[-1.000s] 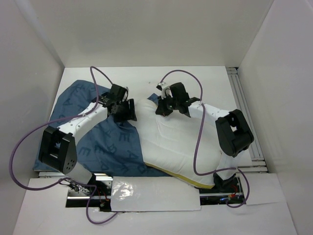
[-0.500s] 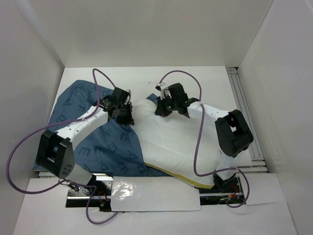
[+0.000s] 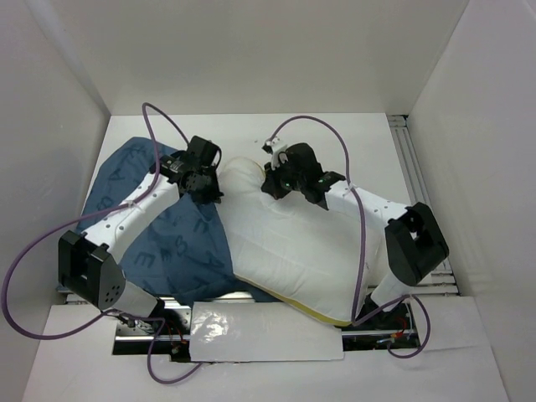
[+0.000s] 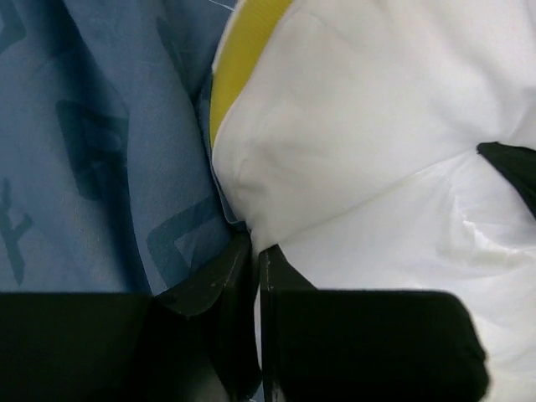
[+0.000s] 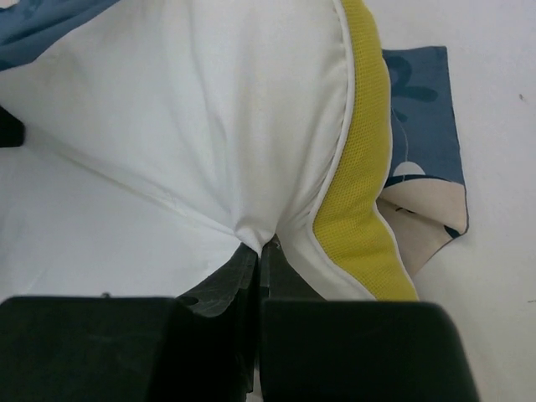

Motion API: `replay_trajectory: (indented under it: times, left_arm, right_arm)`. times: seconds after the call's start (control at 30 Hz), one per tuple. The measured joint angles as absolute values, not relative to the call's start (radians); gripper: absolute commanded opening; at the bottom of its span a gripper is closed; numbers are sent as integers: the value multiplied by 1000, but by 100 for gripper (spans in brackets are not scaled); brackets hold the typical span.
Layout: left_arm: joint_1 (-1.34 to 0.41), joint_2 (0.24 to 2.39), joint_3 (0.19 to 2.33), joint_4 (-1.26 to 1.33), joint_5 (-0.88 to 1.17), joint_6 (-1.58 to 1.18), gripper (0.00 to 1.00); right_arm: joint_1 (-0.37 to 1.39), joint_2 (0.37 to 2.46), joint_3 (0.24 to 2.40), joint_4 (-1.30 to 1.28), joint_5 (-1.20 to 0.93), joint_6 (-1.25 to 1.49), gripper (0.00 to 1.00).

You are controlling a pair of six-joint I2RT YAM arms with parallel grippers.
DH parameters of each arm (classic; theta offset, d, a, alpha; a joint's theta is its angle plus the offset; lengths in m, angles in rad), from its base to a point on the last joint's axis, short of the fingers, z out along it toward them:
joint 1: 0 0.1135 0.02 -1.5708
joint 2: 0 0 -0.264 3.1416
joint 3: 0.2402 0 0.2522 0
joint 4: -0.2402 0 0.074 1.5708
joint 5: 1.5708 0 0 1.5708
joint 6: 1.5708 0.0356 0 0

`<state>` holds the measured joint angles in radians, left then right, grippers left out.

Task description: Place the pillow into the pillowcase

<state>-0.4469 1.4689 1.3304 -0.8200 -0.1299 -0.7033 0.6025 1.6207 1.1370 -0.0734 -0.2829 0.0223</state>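
The right gripper (image 5: 258, 249) is clamped shut on the pillow (image 3: 289, 251), its two fingers pressed together on a small pucker of white cover near the far end, just beside the yellow band (image 5: 356, 184) that runs along that edge. The left gripper (image 4: 254, 251) has its fingers nearly together with only a thin slit between them. Their tips sit right where the edge of the pillowcase (image 3: 159, 243) meets the white cushion, and I cannot tell whether any cloth is caught between them. From above, both grippers are at the far end of the pillow, the left at its left corner and the right a little apart toward the middle. The pillow lies slanted across the table (image 3: 360, 142), its near corner reaching toward the right arm's base. The blue pillowcase is spread flat to the left, its right side running under the pillow's left side, and a small piece of it shows beyond the pillow's far end.
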Motion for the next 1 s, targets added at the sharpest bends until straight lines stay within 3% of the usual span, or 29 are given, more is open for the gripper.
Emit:
replay_trajectory:
  times: [0.23, 0.33, 0.37, 0.67, 1.0]
  left_arm:
    - [-424, 1437, 1245, -831, -195, -711, 28]
    - [-410, 1420, 1202, -847, -207, -720, 2]
    - [-408, 1416, 1195, -850, -210, -718, 0]
    - [-400, 1366, 1190, -805, -227, -723, 0]
    - [-402, 1326, 1299, -718, -235, -706, 0]
  right_arm:
    - [594, 1665, 1105, -104, -216, 52, 0]
    - [587, 1678, 1094, -99, -214, 60, 0]
    - [587, 1678, 1092, -96, -215, 62, 0]
    - [592, 1651, 1065, -73, -239, 46, 0]
    - [710, 1442, 982, -6, -345, -55, 0]
